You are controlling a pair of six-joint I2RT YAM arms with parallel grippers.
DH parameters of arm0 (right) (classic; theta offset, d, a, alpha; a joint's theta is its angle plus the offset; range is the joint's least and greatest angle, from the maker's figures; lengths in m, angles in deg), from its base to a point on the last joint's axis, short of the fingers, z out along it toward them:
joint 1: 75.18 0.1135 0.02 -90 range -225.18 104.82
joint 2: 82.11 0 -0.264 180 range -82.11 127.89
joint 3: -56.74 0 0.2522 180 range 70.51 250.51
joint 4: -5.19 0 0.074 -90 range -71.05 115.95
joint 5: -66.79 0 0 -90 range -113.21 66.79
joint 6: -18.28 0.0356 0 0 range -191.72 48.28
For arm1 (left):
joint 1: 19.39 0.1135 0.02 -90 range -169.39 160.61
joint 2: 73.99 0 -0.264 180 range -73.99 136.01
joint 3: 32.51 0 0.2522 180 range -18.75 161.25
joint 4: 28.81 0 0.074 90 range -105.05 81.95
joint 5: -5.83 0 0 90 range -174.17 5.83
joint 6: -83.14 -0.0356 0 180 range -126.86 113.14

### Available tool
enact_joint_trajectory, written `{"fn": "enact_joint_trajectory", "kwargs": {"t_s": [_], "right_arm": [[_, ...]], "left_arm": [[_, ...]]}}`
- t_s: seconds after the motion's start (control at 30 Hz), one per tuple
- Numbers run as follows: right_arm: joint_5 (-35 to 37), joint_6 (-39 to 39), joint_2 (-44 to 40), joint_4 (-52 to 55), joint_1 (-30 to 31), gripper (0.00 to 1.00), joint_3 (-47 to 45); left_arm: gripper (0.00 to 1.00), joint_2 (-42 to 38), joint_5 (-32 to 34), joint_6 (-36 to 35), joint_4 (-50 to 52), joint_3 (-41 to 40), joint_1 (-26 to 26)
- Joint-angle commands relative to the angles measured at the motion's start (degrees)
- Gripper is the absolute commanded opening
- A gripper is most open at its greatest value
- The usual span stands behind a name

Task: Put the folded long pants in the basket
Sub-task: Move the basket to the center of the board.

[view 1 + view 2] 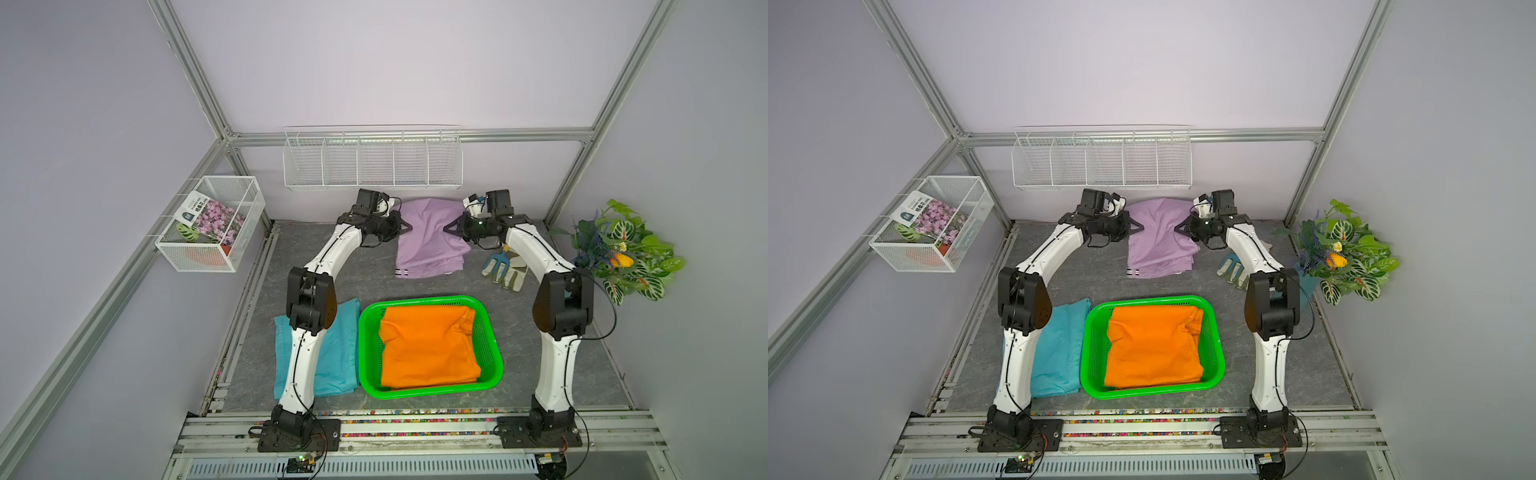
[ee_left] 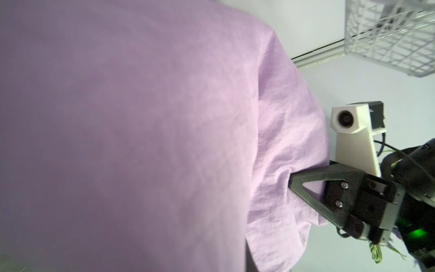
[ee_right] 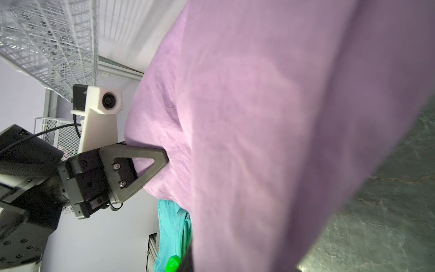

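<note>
The left gripper [image 1: 406, 227] and right gripper [image 1: 449, 228] each pinch the purple pants [image 1: 428, 245]. The orange pants [image 1: 428, 345] lie in the green basket [image 1: 432, 299].

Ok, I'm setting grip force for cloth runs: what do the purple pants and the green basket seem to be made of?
The purple pants look like thin woven cloth, matt, perhaps cotton or linen: fine crinkles and soft folds show in the wrist views. The green basket looks like moulded plastic, smooth with a slight sheen: rows of small holes in its walls, rounded corners.
</note>
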Motion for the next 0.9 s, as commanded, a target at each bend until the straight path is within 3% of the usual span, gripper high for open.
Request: {"fn": "enact_joint_trajectory", "kwargs": {"t_s": [0.0,0.23,0.63,0.87], "right_arm": [[0.0,-0.3,-6.3,-0.5,0.2,0.0,-1.9],[0.4,-1.6,-14.2,2.0,0.4,0.0,-7.8],[7.9,-5.4,-34.1,8.4,7.1,0.0,-29.5],[16.5,-4.5,-45.6,13.3,15.0,0.0,-40.5]], "left_arm": [[0.0,-3.9,-4.3,1.9,-0.6,1.4,-0.6],[0.0,-11.7,-5.5,2.6,1.4,-4.4,-0.6],[0.0,-35.9,-2.4,-1.6,2.0,-36.0,-1.7],[0.0,-45.3,0.1,-1.6,2.0,-49.3,-6.8]]}}
